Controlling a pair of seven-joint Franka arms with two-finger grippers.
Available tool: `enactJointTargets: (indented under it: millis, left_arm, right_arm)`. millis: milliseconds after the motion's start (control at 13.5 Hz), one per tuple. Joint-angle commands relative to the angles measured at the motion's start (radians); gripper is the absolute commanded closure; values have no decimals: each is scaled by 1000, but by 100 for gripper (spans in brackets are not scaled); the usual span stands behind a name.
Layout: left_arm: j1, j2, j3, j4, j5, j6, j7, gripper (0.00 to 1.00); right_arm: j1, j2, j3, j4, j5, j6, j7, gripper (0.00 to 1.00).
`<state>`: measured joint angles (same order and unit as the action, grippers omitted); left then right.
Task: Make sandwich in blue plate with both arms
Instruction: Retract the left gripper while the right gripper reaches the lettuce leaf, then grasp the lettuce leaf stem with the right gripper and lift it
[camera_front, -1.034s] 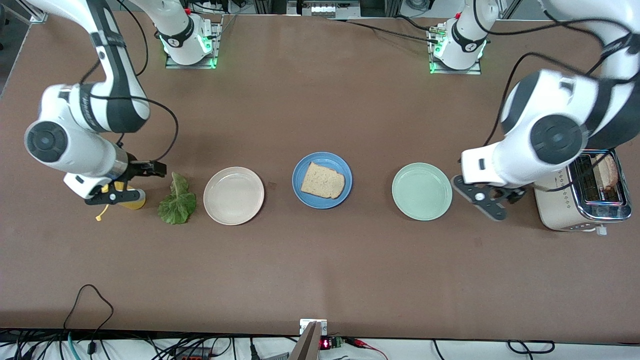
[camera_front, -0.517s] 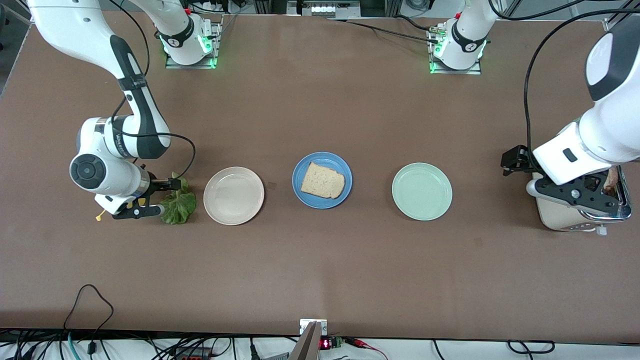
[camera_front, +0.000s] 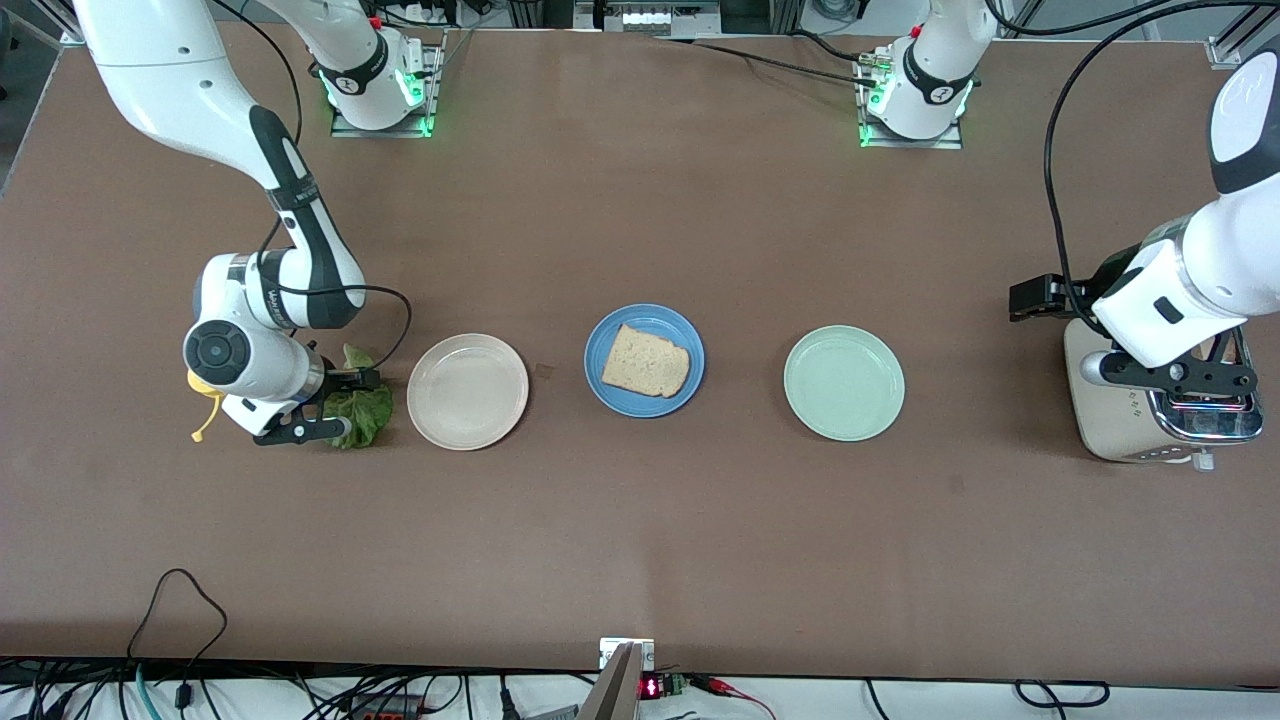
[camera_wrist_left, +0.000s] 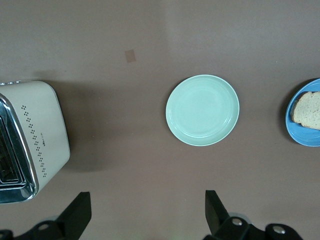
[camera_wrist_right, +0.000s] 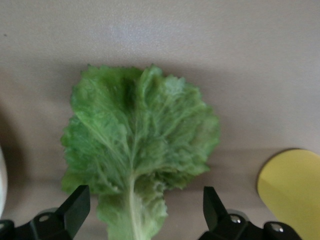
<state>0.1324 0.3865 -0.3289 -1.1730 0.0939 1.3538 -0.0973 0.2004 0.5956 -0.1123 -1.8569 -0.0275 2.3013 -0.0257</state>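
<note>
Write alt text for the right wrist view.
A ruffled green lettuce leaf lies flat on the brown table, directly below the open right gripper, whose two black fingertips frame its stem end. A yellow object lies beside it.

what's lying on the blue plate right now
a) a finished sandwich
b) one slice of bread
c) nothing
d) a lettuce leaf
b: the blue plate holds a single bread slice with nothing on it, while the lettuce leaf lies on the table beside the beige plate, under the open right gripper.
</note>
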Motion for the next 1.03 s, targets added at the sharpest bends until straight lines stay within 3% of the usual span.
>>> enactJointTargets:
  millis: [0, 74, 148, 443, 738, 960]
  left_arm:
    - [3, -11, -2, 12, -19, -21, -16, 0]
    - [3, -11, -2, 12, -19, -21, -16, 0]
    - [4, -11, -1, 12, -20, -22, -16, 0]
    - [4, -11, 1, 12, -20, -21, -15, 0]
    - [4, -11, 2, 12, -20, -22, -15, 0]
    - [6, -11, 2, 10, -20, -22, -13, 0]
  right_arm:
    - [16, 1, 0, 1, 9, 12, 0, 7]
    - [20, 1, 0, 1, 9, 12, -2, 19]
    - [20, 1, 0, 1, 9, 10, 0, 47]
    - [17, 12, 0, -1, 9, 6, 0, 83]
    - [10, -31, -3, 2, 11, -3, -5, 100]
    - [22, -135, 0, 40, 11, -78, -11, 100]
